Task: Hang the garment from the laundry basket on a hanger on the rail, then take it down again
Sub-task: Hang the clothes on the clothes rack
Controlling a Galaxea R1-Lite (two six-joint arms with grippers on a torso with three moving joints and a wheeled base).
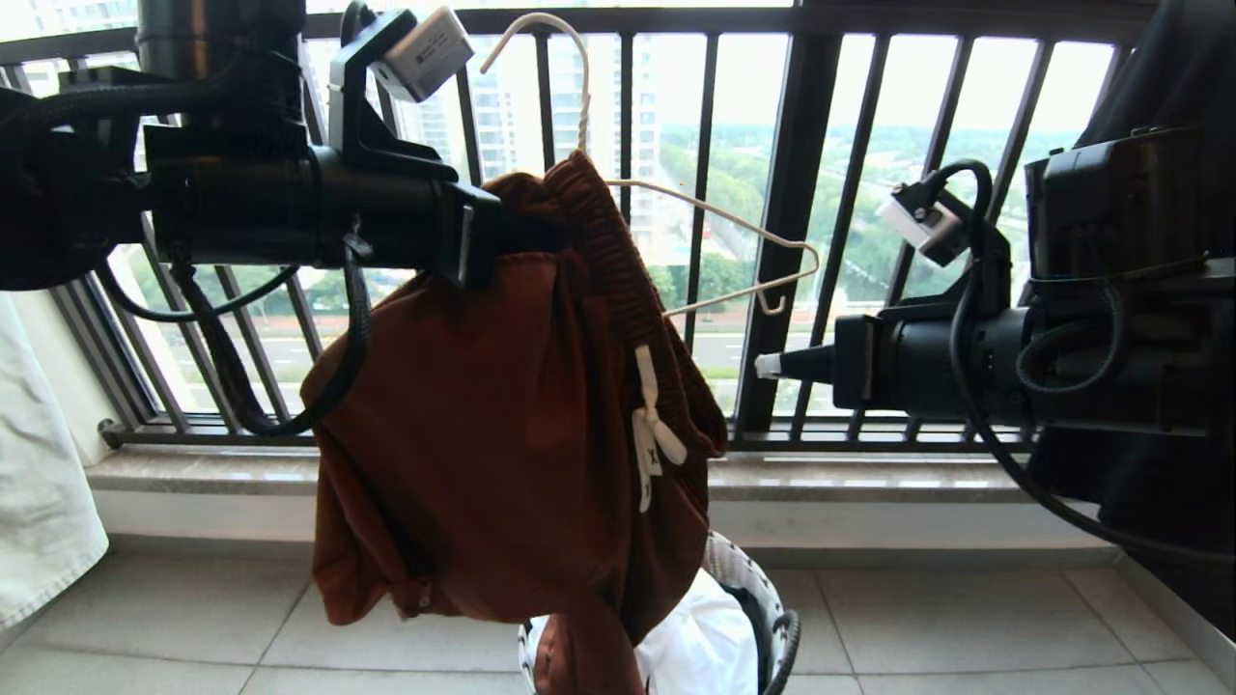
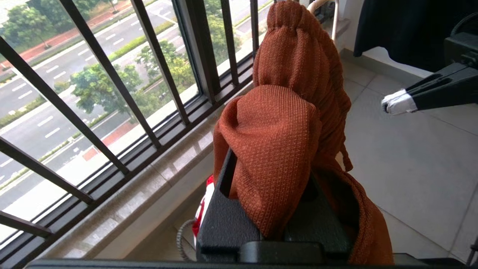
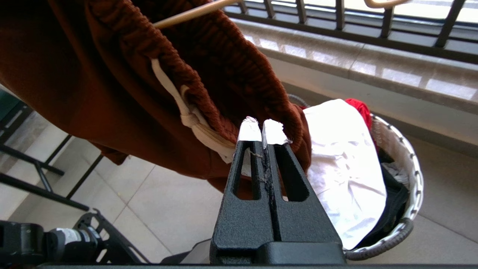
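Note:
The garment (image 1: 483,434), rust-brown shorts with a white drawstring, hangs in mid-air in front of the balcony bars. Its ribbed waistband is draped over the left side of the cream wire hanger (image 1: 734,224), whose hook points up and catches on nothing. My left gripper (image 1: 517,234) is shut on a fold of the waistband (image 2: 276,157), and the fabric hides its fingertips. Level with the drawstring, my right gripper (image 1: 770,365) is shut and empty, a short way to the right of the shorts (image 3: 93,74). The laundry basket (image 1: 787,637) stands on the floor below. The rail is out of view.
The black balcony railing (image 1: 801,193) and its stone ledge (image 1: 869,478) run close behind. A white cloth (image 3: 343,157) and a red piece (image 3: 358,106) lie in the basket (image 3: 414,168). White fabric (image 1: 39,483) hangs at far left and a dark garment (image 1: 1188,77) at far right.

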